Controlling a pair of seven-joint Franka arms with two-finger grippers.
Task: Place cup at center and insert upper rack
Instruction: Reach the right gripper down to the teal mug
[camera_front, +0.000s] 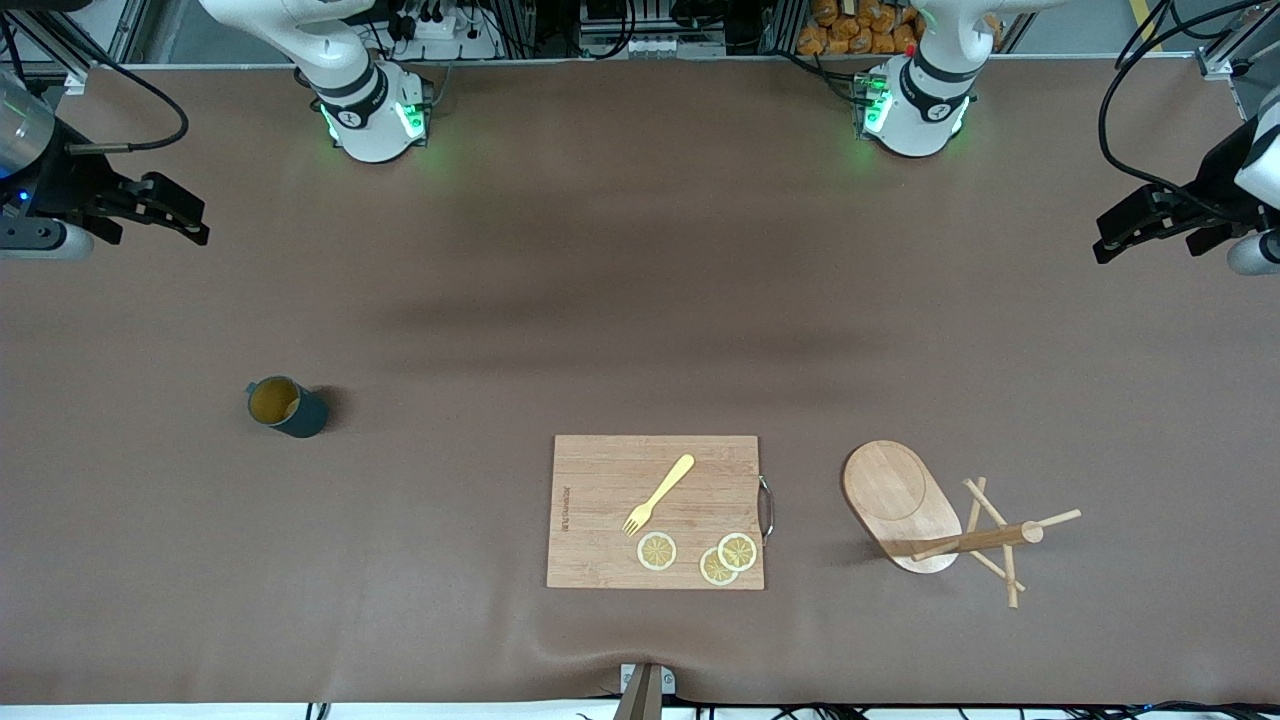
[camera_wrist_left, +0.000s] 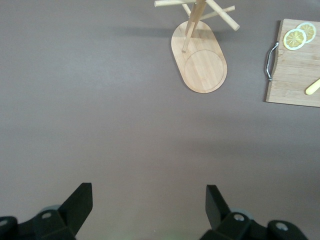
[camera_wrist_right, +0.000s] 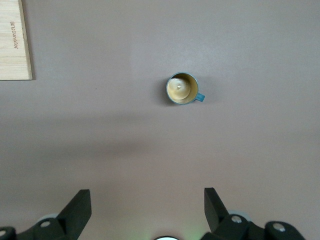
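Cup (camera_front: 287, 406) stood upright at frame left, upper rack (camera_front: 935, 515) lower right; left gripper (camera_wrist_left: 149, 206) and right gripper (camera_wrist_right: 147, 206) waited spread over bare bench (camera_front: 640, 300); the board's (camera_front: 655, 511) writing was unreadable.

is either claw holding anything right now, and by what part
Nothing is held. The left claw and right claw are both open and empty; the cup stands alone on the table.

2 white arms with black joint bands rise from round white bases lit green. Black cables loop beside each wrist. The left gripper (camera_front: 1110, 240) and right gripper (camera_front: 190, 225) are matte black, with wedge-shaped fingers (camera_wrist_left: 80, 202) and small silver screws near the knuckles in both wrist views.
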